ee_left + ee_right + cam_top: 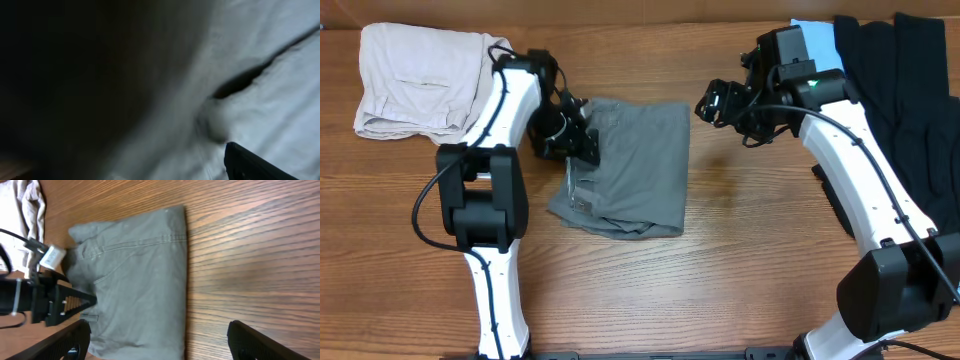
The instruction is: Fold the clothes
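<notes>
Though the shorts (638, 165) lie halved on the counter (750, 250), I judge one fold remains; my left tool (570, 140): open; right tool (712, 102): spread

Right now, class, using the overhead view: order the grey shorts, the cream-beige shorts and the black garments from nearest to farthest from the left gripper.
1. Grey shorts: centre, with the left gripper right at their left edge.
2. Cream-beige shorts: top left corner.
3. Black garments: far right side.
</notes>
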